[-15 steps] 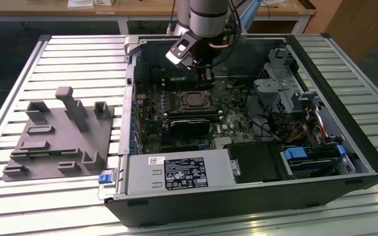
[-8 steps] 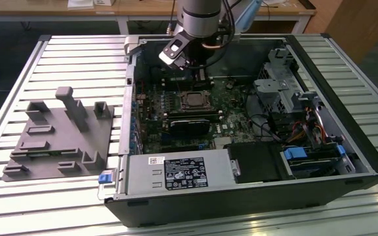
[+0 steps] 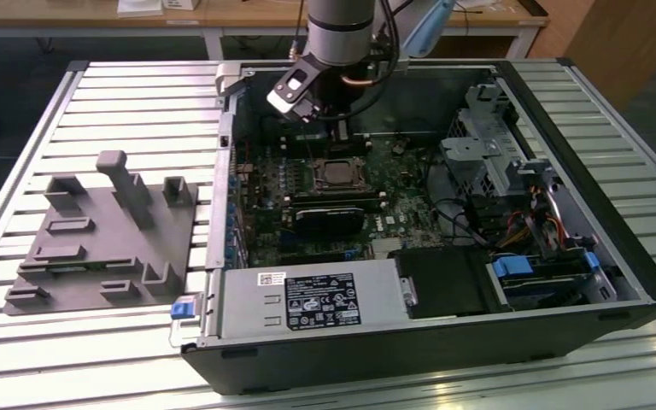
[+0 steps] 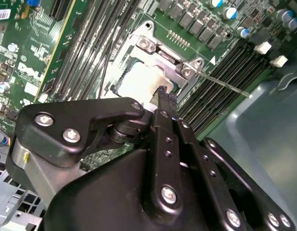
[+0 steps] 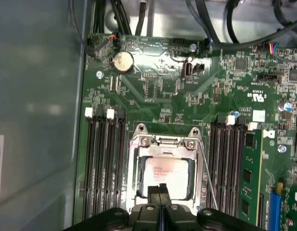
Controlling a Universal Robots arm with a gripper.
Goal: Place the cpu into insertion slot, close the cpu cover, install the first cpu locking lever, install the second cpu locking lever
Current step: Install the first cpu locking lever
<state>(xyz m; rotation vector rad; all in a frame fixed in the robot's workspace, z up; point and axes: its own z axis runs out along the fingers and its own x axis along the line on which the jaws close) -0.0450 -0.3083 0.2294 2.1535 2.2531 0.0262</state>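
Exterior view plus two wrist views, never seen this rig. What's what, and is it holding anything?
It is one robot arm reaching into an open computer case that lies on a slatted metal table. A grey plastic holder block sits beside the case, on the exterior view's left. The exterior view comes from a camera off the arm. Both wrist views come from cameras riding on the arm, looking past the gripper at the green circuit board. There the silvery chip sits in place with the metal frame lying flat around it. A thin wire lever runs along one side. The gripper is shut, holding nothing I can see, with its tips at the chip's edge.
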